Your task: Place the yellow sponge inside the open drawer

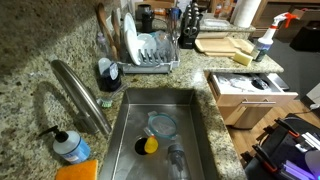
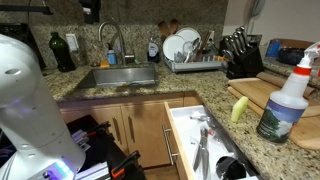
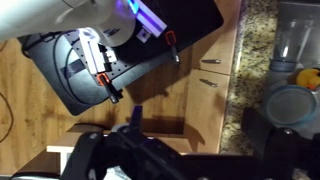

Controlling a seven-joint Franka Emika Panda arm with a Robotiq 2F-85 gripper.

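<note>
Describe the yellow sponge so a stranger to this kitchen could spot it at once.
Find the granite counter beside the sink, where a drawer stands open. The yellow sponge sits by that drawer, next to the wooden cutting board. Unlike the tall spray bottle nearby, it is small and yellow.

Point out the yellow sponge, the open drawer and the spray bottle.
yellow sponge (image 2: 238, 108), exterior view, its middle.
open drawer (image 2: 178, 132), exterior view, its front wall.
spray bottle (image 2: 284, 105), exterior view, its body.
</note>
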